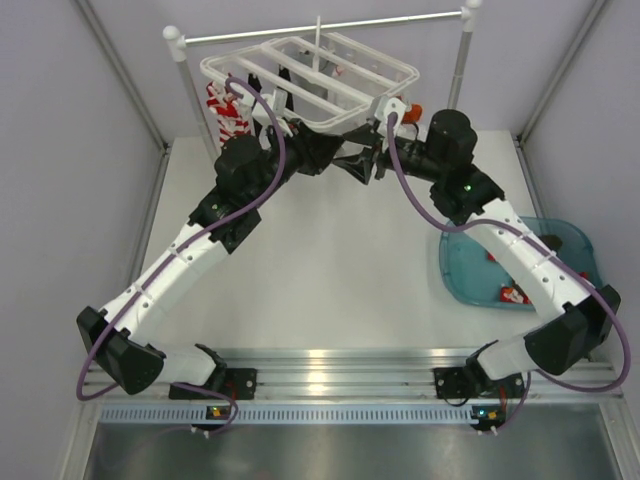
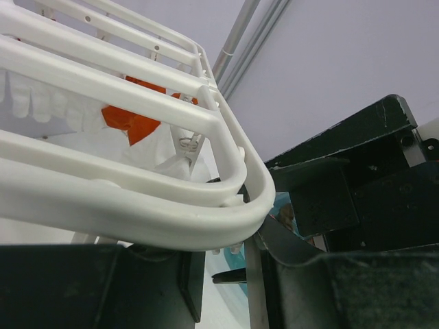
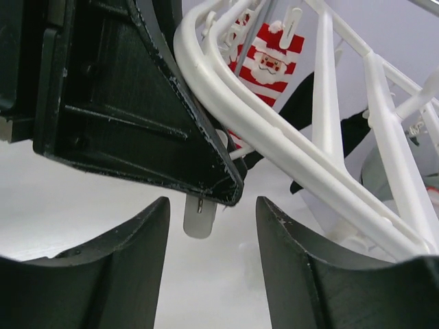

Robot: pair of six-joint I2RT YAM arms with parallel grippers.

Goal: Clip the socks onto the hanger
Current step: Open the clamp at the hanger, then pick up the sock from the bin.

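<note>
The white hanger (image 1: 400, 72) hangs from the rail at the back. Both grippers meet under its near corner. My left gripper (image 1: 325, 152) has its jaws drawn close under the hanger's rim (image 2: 137, 219), apparently shut on a white clip (image 3: 200, 218) that pokes out below its finger (image 3: 137, 116). My right gripper (image 1: 362, 162) faces it, open and empty (image 3: 223, 212). Dark socks (image 3: 302, 103) hang clipped on the hanger. A red sock (image 1: 515, 295) lies in the teal bin (image 1: 455, 280).
A red-and-white striped Santa sock (image 3: 267, 62) hangs at the hanger's left side (image 1: 225, 110). An orange sock (image 2: 130, 120) hangs at its right. The grey rail (image 1: 330, 27) stands on white posts at the back. Grey walls close in both sides.
</note>
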